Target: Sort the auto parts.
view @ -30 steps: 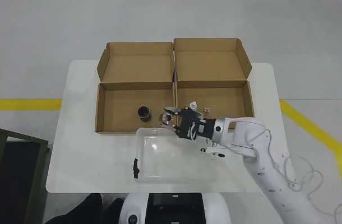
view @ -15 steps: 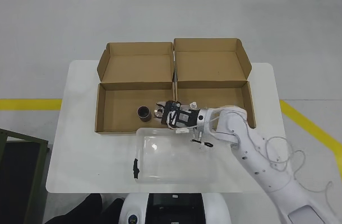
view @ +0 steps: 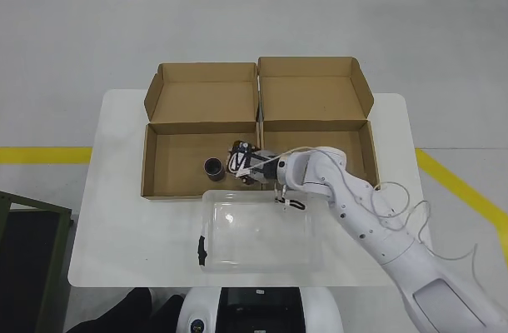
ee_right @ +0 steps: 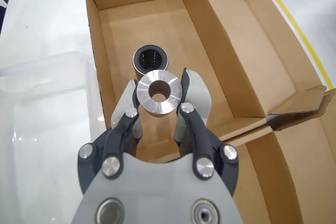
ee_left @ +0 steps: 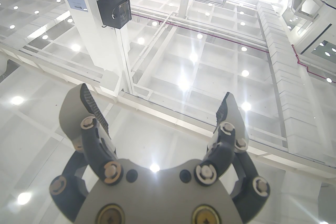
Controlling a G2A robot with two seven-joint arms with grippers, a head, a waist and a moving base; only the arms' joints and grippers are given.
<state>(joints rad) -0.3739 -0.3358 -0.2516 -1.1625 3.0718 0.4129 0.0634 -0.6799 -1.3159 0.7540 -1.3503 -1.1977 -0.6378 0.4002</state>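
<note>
My right gripper (ee_right: 159, 93) is shut on a silver metal ring (ee_right: 159, 93), a short thick cylinder with a hole through it. It hangs over the right end of the left cardboard box (view: 175, 166). In the top view the right gripper (view: 240, 161) is just inside that box. A dark cylindrical bushing (ee_right: 149, 60) stands upright on the box floor, just beyond the ring; in the top view the bushing (view: 213, 168) is left of the gripper. My left gripper (ee_left: 157, 109) is open, pointing up at a ceiling with nothing between its fingers.
A second open cardboard box (view: 354, 146) adjoins the first on the right. A clear plastic tray (view: 237, 237) lies in front of both boxes, with a small black piece (view: 201, 250) at its left rim. Both box lids (view: 206, 93) fold back away from me.
My right gripper has carried the metal ring leftward and down over the left box near the dark bushing.
</note>
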